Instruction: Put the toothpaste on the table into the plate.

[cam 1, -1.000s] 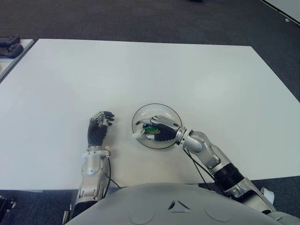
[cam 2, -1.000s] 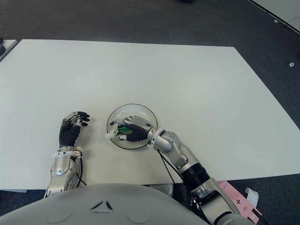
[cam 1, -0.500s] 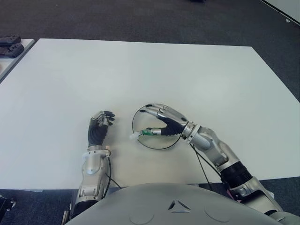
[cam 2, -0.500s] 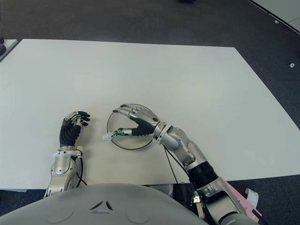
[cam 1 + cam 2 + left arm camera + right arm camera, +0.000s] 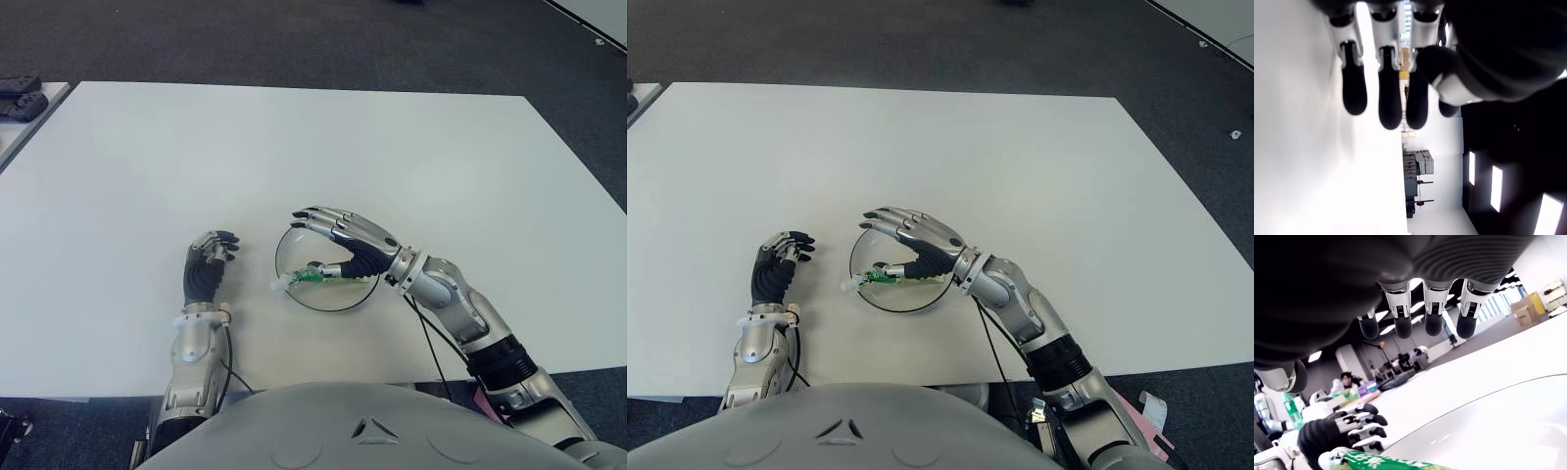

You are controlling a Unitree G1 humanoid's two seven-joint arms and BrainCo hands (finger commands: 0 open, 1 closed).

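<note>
In your left eye view, the toothpaste point(image 5: 306, 279) lies in the clear plate point(image 5: 294, 290), its white cap end jutting over the rim toward the left hand point(image 5: 206, 266); your right hand point(image 5: 343, 240) hovers above with fingers spread, holding nothing. In the right wrist view, the tube's green label is unreadable. In the left wrist view, that hand's fingers curl empty above the white table point(image 5: 1293, 161).

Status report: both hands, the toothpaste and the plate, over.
Right hand open above the plate. Toothpaste lies in plate, cap end over the rim. Left hand curled, empty, left of plate. Nothing in the way.
</note>
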